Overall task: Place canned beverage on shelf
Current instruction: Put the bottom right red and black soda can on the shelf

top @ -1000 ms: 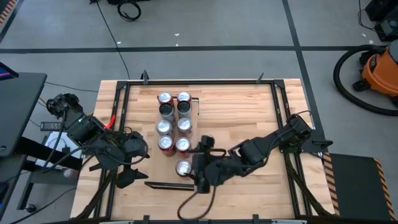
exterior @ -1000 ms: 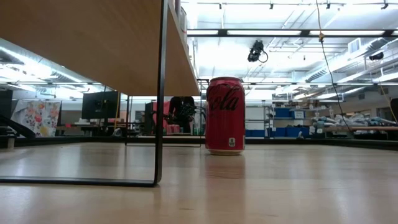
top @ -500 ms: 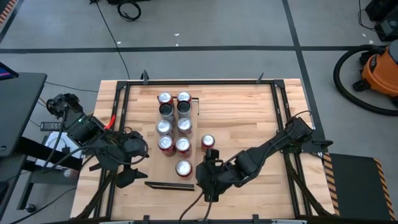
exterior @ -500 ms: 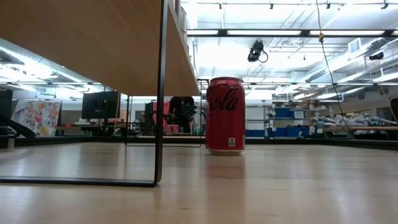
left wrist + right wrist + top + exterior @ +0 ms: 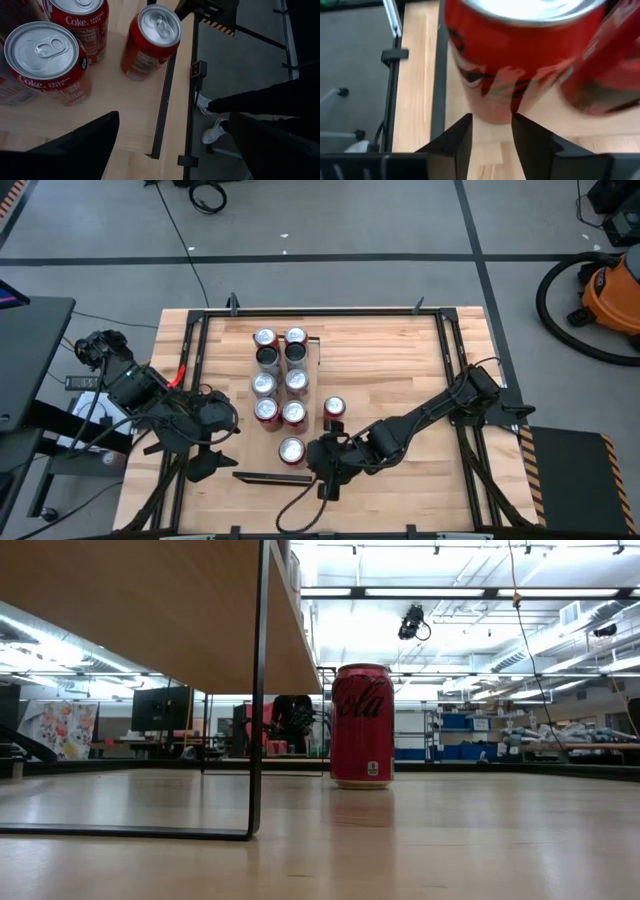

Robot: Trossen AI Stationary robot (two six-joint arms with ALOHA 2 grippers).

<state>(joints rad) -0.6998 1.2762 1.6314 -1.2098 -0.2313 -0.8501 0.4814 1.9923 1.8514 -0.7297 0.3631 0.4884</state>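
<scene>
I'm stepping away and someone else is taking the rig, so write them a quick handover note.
Left gripper: open, empty, waiting at the table's left edge.
Right gripper: narrowly open, holding nothing, right behind the end can.
Done: the shelf holds a double row of cans plus that end can.
Left: one loose can stands on the tabletop beside the shelf; it probably goes up next.

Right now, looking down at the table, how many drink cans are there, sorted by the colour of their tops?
Silver-topped red cans: 8
Dark-topped cans: 2
Total: 10 cans
</scene>
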